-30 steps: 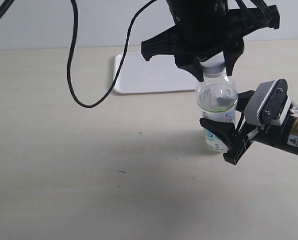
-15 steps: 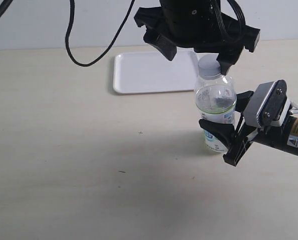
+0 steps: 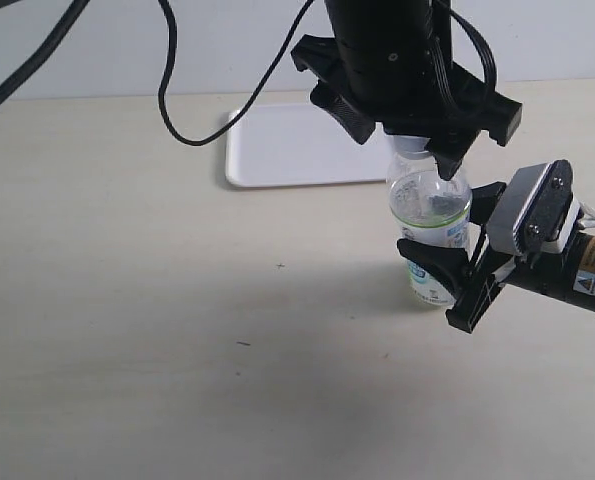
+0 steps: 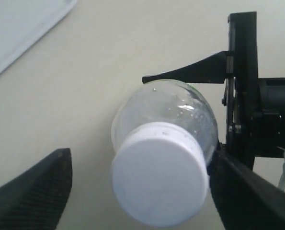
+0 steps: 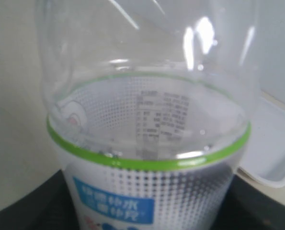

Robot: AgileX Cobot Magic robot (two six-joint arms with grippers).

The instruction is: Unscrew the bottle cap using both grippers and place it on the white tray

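my right gripper [image 3: 445, 220] is clamping the bottle [image 5: 147, 191], droplets [image 4: 188, 112] inside; my left gripper [image 4: 140, 160] is hanging spread around the bottle cap [image 4: 160, 179], white tray [image 3: 287, 150] beyond.

In the exterior view the bulky black left gripper [image 3: 405, 138] covers part of the small white screw cap [image 3: 413, 149] and one end of the flat white plastic tray [image 3: 277, 150]. The right wrist view crops the clear plastic drink bottle [image 5: 147, 143] above its shoulder, and its label print is too blurred to read.
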